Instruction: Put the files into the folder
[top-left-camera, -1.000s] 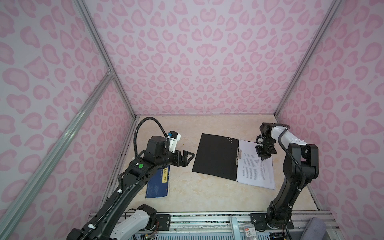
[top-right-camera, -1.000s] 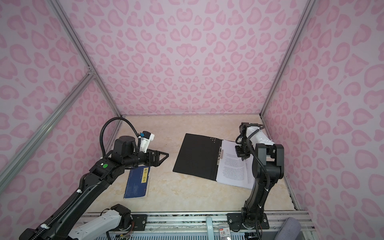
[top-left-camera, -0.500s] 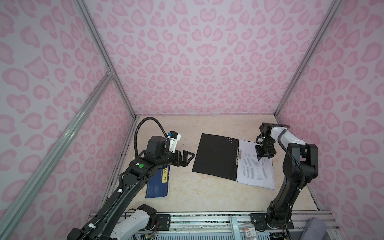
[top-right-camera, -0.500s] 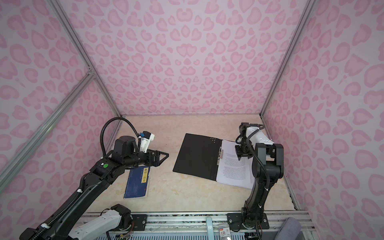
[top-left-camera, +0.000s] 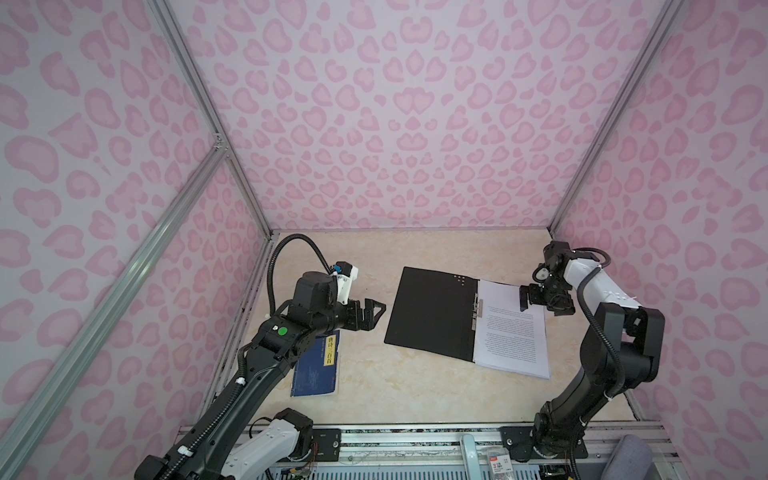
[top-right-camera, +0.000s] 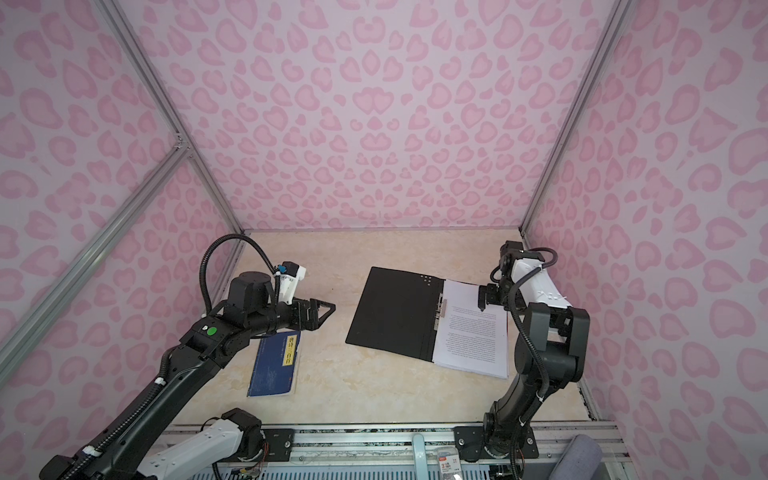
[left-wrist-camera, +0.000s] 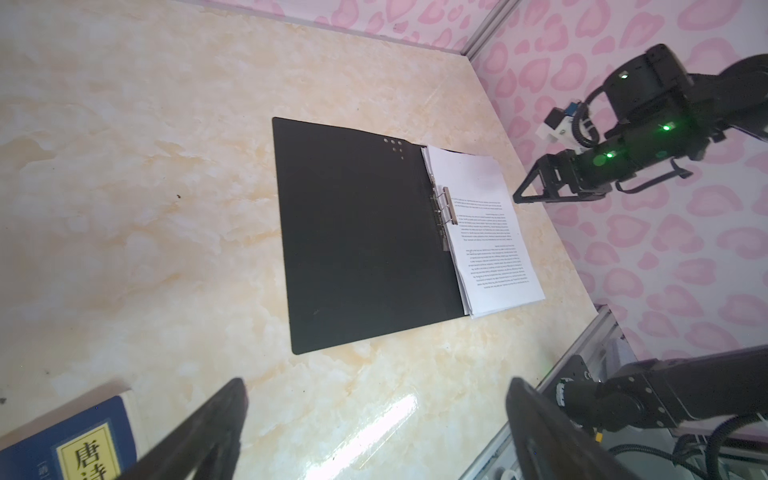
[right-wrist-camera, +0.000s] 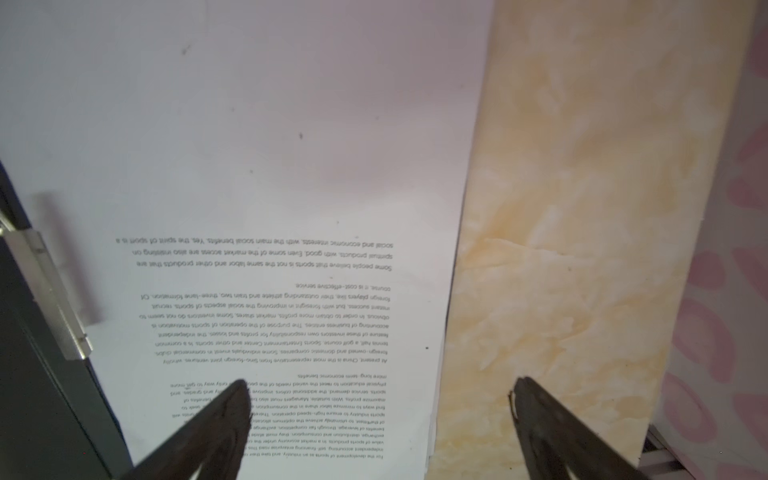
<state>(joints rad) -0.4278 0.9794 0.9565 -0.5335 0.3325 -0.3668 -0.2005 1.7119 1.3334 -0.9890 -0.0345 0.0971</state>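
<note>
Since the files (top-left-camera: 513, 328) lie stacked on the right half of the open folder (top-left-camera: 432, 311), the right gripper (top-left-camera: 523, 301) — jaws wide, empty — should lift clear, while the left gripper (top-left-camera: 376, 311), equally open, hooks the bare half's free edge squarely.

Robot lab cell from my remote seat: pink-patterned panels (top-left-camera: 415, 124) on aluminium framing (top-left-camera: 219, 144), marble-look bench (top-left-camera: 374, 395), slotted mounting rail (top-left-camera: 415, 435).

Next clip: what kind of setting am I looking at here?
Probably a purpose-built robot recording booth, not an office: pink patterned wall panels on an aluminium frame, a marble-look tabletop, left arm and right arm mounted to a front metal rail.
</note>
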